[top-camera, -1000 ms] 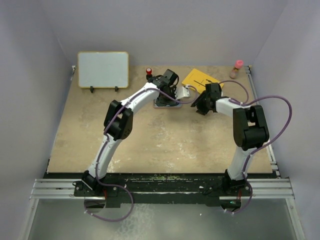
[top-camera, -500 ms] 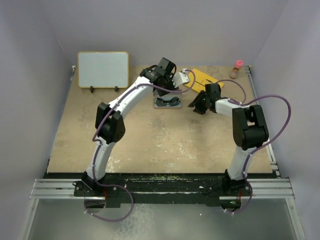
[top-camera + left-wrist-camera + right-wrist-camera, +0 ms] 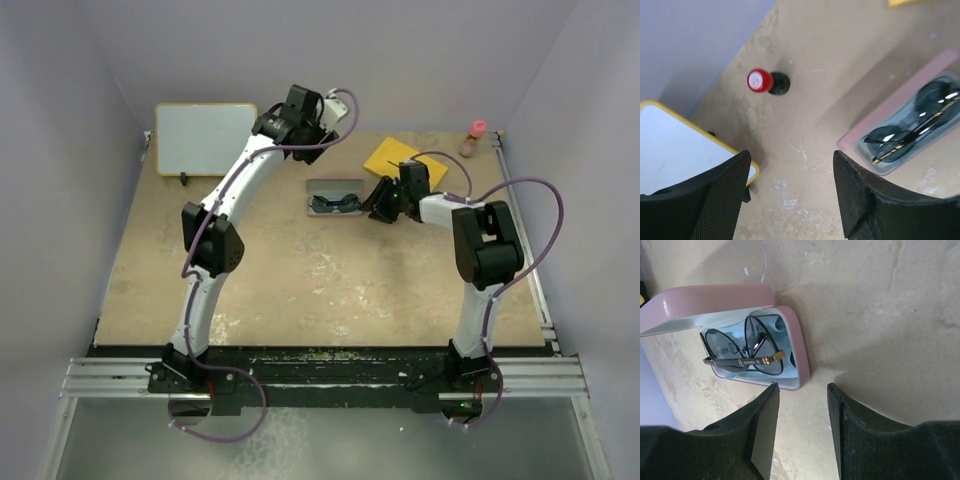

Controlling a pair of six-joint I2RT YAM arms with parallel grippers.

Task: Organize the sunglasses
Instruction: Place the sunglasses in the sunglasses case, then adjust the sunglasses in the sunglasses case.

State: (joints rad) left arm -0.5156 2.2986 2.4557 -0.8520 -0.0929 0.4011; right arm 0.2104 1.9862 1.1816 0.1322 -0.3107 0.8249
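Left arm: left fingers (image 3: 727, 187) are spread wide with nothing between them. They hang high above the far side of the worktop (image 3: 300, 280).
Under left arm: bare worktop lies directly below the tips. Beyond them a black knob with a red top (image 3: 760, 80) stands upright near the back wall.
Right arm: right fingers (image 3: 765, 415) are parted by a moderate gap and grip nothing. They sit low over the worktop and point at a short end of the pink case (image 3: 801, 357).
Right tips and case: the tips are just beside the pink rim. They look clear of it, though the wrist view's angle does not settle contact.
Task item: the sunglasses (image 3: 747, 352) lie folded inside the case's tray on pale blue-grey lining. The frame is thin and black, the lenses are roundish and tinted, and one arm with a gold-coloured stretch crosses the lenses.
Case: the lid is raised along the far long side and the tray lies flat on the worktop. In the top view it sits just left of the right wrist and nearer than the left wrist.
Far left: the whiteboard (image 3: 205, 138) has a yellow frame and is propped on small black feet against the back corner.
Behind right wrist: the yellow flat sheet (image 3: 395, 160) lies on the worktop, near the case but apart from it.
Far right: the small bottle with a pink cap (image 3: 473, 138) stands upright in the corner, well apart from everything else.
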